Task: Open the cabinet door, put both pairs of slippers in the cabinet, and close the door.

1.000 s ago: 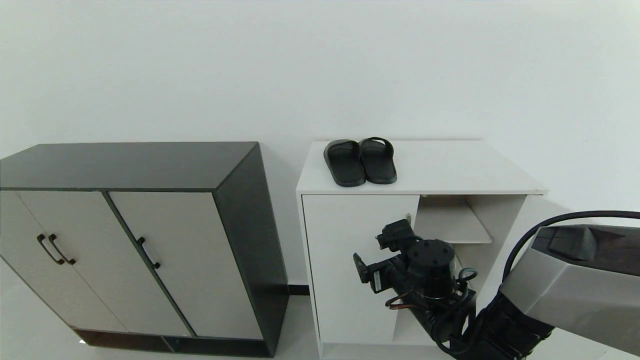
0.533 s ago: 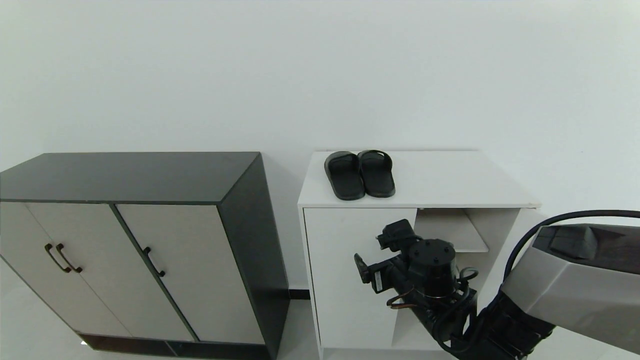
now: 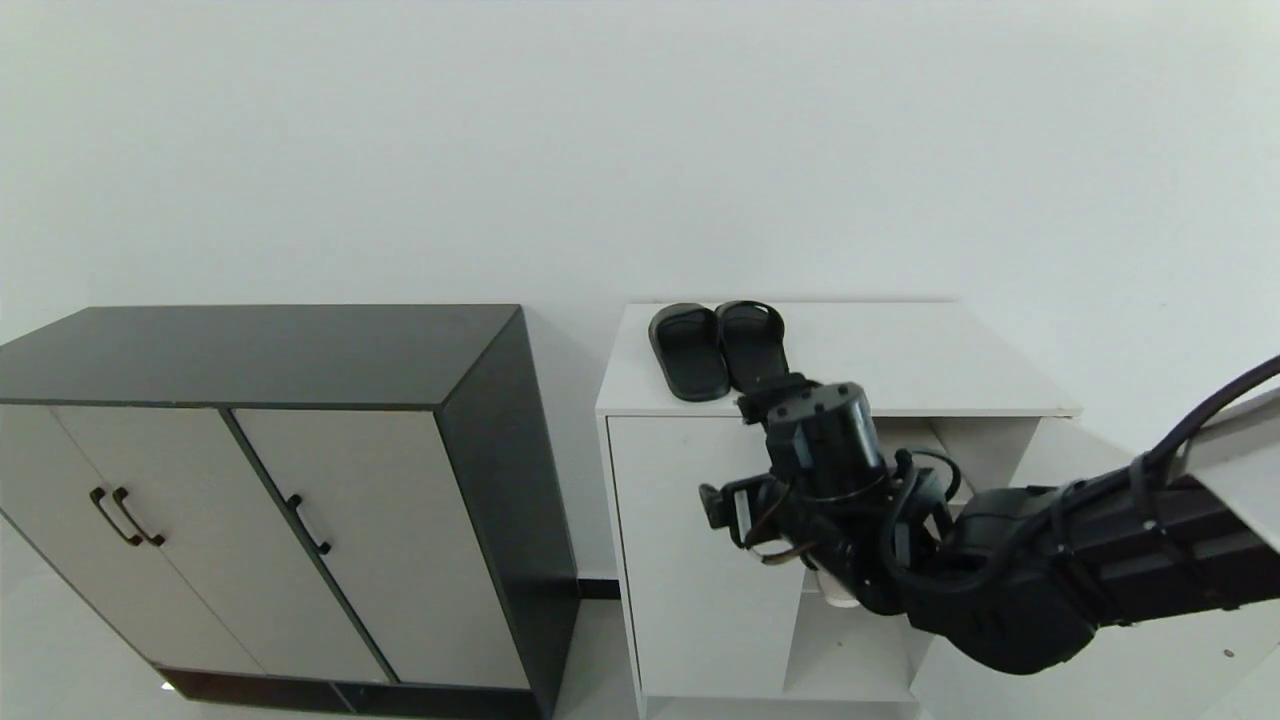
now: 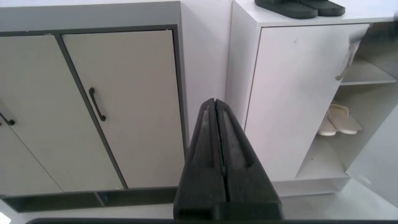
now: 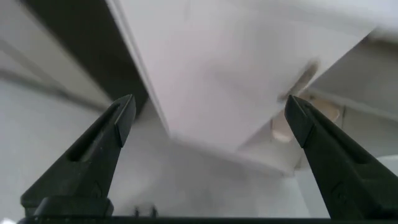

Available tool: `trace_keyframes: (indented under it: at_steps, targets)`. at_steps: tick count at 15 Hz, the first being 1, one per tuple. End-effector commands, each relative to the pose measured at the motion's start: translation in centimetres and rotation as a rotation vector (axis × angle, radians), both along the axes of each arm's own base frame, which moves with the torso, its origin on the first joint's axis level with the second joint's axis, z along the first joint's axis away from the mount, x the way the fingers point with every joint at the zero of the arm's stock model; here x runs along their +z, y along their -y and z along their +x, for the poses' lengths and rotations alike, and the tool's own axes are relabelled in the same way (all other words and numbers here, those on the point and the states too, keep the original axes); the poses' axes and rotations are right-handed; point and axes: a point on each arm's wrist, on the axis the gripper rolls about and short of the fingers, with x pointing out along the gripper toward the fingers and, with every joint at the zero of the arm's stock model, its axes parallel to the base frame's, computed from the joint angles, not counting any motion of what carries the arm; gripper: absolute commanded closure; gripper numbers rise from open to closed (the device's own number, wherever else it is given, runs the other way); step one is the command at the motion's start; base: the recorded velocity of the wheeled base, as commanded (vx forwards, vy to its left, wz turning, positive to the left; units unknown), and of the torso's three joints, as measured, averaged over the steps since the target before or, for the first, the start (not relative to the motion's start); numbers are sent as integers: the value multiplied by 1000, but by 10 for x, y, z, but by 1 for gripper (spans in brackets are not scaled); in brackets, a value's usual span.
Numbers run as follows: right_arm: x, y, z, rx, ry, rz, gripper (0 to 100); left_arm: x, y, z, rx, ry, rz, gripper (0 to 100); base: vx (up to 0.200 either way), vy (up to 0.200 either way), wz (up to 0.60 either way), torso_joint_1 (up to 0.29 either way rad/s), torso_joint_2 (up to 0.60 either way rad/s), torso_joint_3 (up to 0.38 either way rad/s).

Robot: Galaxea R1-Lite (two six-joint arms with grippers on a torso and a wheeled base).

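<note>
Atop white cabinet (image 3: 900,360), black slippers (image 3: 698,355).

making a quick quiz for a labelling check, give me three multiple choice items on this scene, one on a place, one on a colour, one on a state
1. Where does the black pair of slippers lie?
A) on a chair
B) on top of the white cabinet
C) on a wall hook

2. What colour is the second pair of slippers, inside the white cabinet?
A) pale, off-white
B) red
C) blue

3. How is the left gripper?
A) wide open
B) shut on a slipper
C) shut, holding nothing

Key:
1 B, the pair sits on the cabinet's white top.
2 A, the left wrist view shows a pale pair low inside its open side.
3 C, its fingers meet with nothing between them.
</note>
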Motion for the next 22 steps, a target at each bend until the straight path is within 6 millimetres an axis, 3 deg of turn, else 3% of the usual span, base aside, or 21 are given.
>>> trace_keyframes:
  at_steps: [1, 7, 16, 22]
  targets:
    - [35, -7, 3, -60, 80, 77, 0, 0, 0, 0, -1, 0, 1, 100, 0, 0, 0, 0, 0, 0]
    - [18, -5, 3, -63, 96, 68, 0, 0, 0, 0, 1, 0, -1, 100, 0, 0, 0, 0, 0, 0]
    - [16, -4, 9, -73, 103, 73, 0, 0, 0, 0, 1, 0, -1, 100, 200, 0, 0, 3, 3, 3]
    - [-2, -14, 35, -101, 98, 71, 0, 0, 0, 0, 1, -1, -2, 100, 200, 0, 0, 3, 2, 2]
